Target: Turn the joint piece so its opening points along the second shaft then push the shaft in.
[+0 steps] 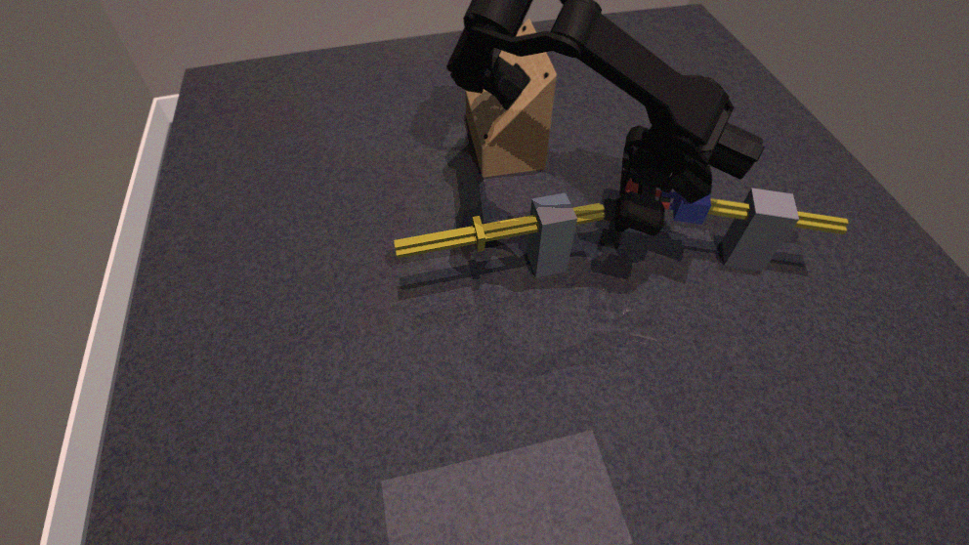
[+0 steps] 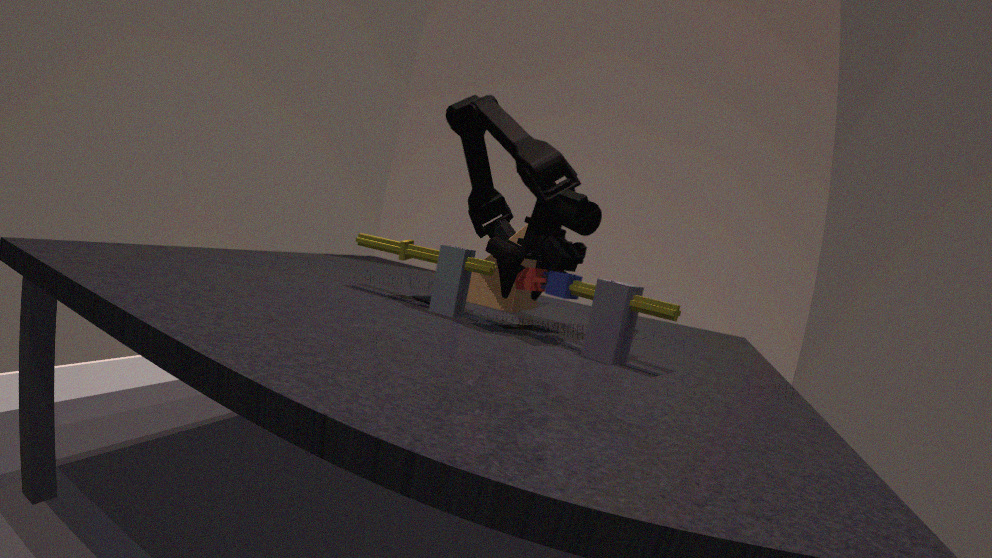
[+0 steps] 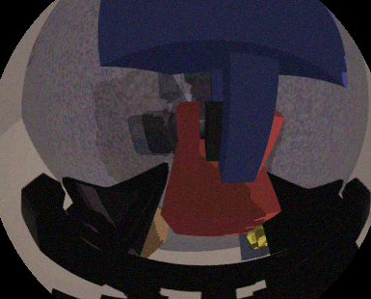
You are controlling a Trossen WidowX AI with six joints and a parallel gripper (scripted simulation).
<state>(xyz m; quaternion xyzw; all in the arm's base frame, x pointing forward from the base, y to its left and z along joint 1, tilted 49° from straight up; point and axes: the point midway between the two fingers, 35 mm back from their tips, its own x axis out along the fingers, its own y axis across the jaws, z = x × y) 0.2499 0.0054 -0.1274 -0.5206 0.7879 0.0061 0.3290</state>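
Note:
The red joint piece (image 1: 631,186) (image 2: 531,279) (image 3: 213,217) hangs on the blue hinge fork (image 1: 692,208) (image 2: 561,284) (image 3: 218,29) at the end of the fixed yellow shaft (image 1: 821,221) (image 2: 654,307). My gripper (image 2: 520,291) (image 3: 207,168) is open, its fingers on either side of the red piece, with a visible gap at the left finger in the wrist view. The second yellow shaft (image 1: 436,237) (image 2: 420,253) (image 3: 256,237) has a collar (image 1: 479,233) (image 2: 403,250); its inner end is short of the red piece. The exact direction of the opening is hidden.
A grey block (image 1: 750,242) (image 2: 610,325) holds the fixed shaft. Another grey block (image 1: 553,246) (image 2: 449,285) carries the second shaft, close beside my gripper. The wooden arm base (image 1: 514,149) stands behind. The tabletop (image 1: 285,367) extends toward the front.

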